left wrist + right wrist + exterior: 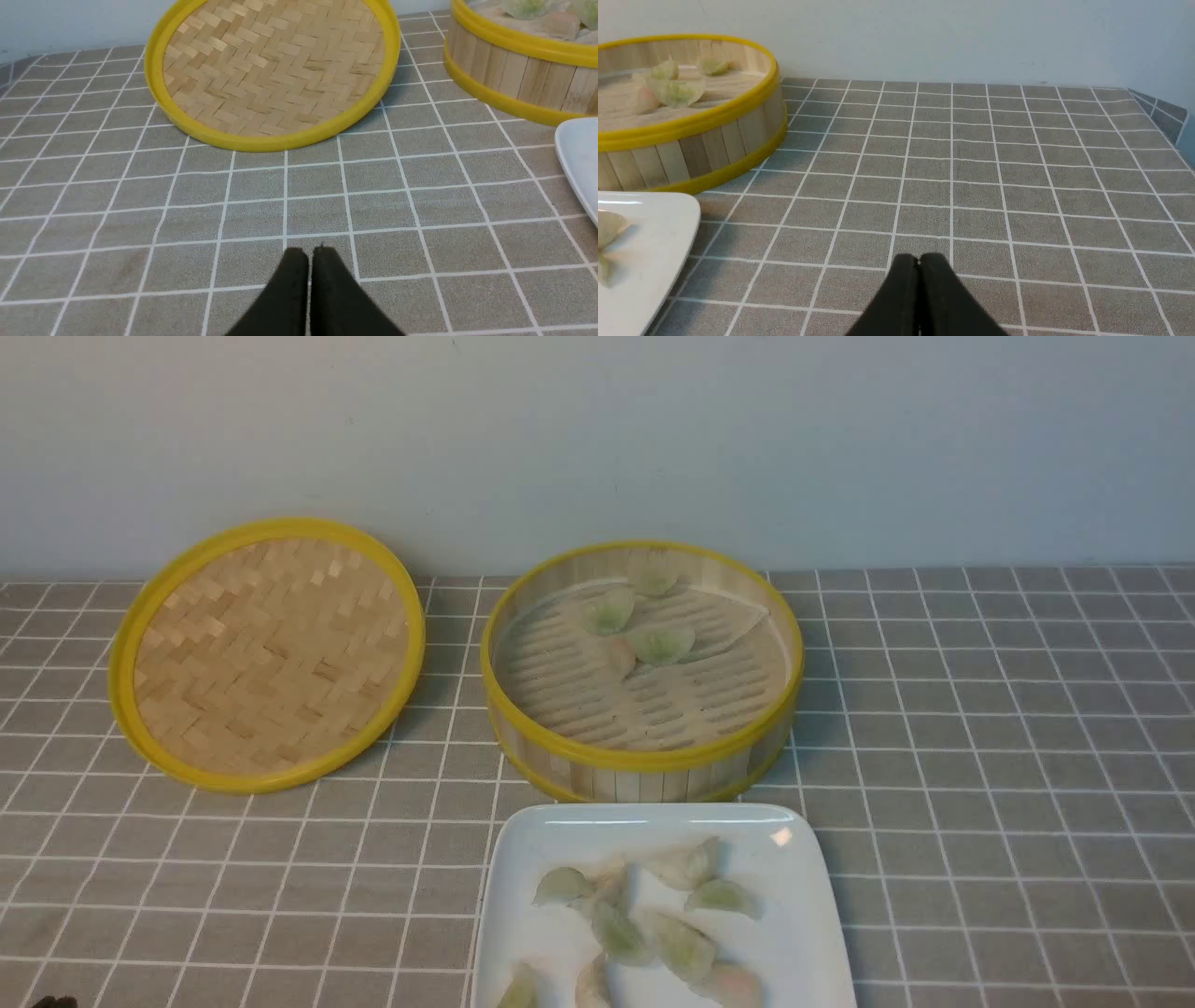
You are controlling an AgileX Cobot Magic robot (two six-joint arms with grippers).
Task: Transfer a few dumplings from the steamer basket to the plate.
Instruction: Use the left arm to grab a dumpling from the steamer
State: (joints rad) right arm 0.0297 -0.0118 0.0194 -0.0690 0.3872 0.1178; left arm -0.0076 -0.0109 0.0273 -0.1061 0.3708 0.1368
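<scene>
The round bamboo steamer basket (644, 761) stands at the centre back with a few pale green dumplings (661, 642) in its far half. In front of it the white plate (794, 915) holds several dumplings (686, 947). My left gripper (310, 252) is shut and empty over bare cloth, near side of the lid and left of the plate (581, 163). My right gripper (919, 258) is shut and empty over the cloth to the right of the plate (658, 247) and basket (714, 144). Neither gripper touches a dumpling. In the front view only a dark bit shows at the bottom left corner.
The flat woven lid (271, 653) with its yellow rim leans against the back wall at the left. A grey checked cloth (980, 756) covers the table. The cloth's right edge (1171, 116) shows in the right wrist view.
</scene>
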